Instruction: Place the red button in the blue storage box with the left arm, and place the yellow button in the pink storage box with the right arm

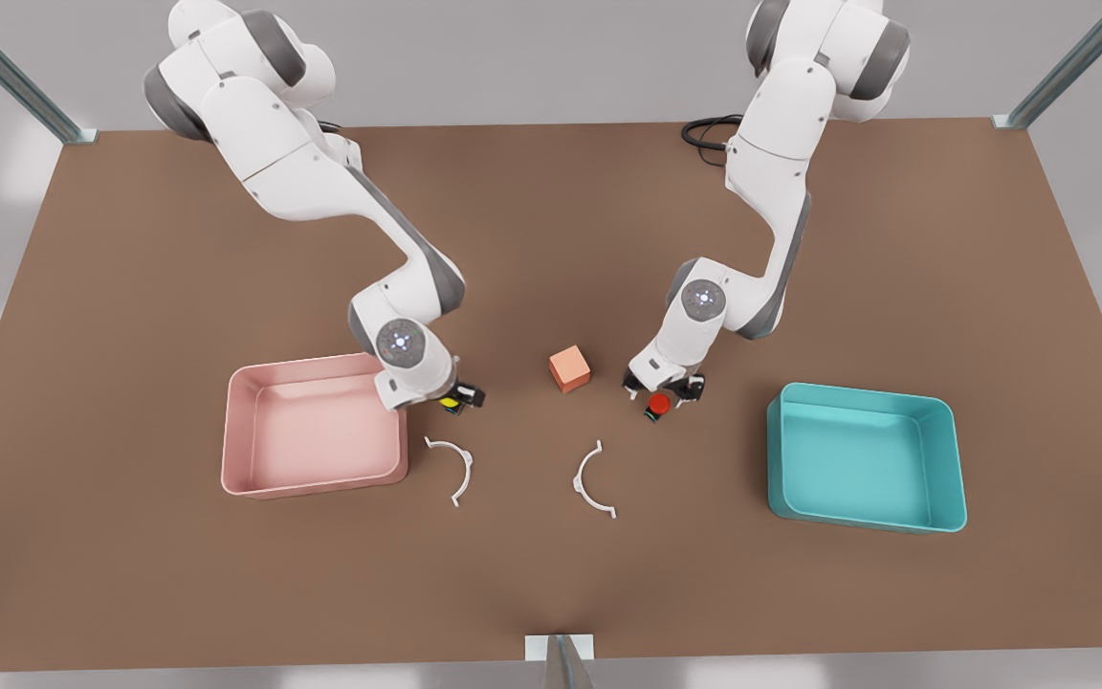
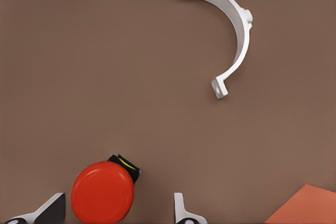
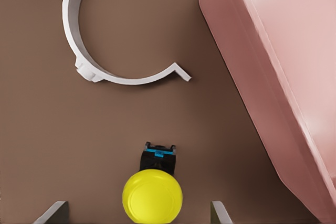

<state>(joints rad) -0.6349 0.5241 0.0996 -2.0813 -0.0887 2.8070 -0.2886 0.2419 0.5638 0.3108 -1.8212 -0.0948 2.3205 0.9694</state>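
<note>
A brown table holds two shallow trays: the pink box toward the front view's left and the blue box toward its right, well apart. Between them lie a salmon cube and two white curved clips. The right gripper is lowered just beside the pink box's near corner, its fingers spread wide on either side of the yellow button, which sits on the table between them without being squeezed. The left gripper is lowered near the cube, also open, with the red button between its fingers; I cannot tell whether one finger touches the cap. Both buttons rest on the table, outside the boxes.
</note>
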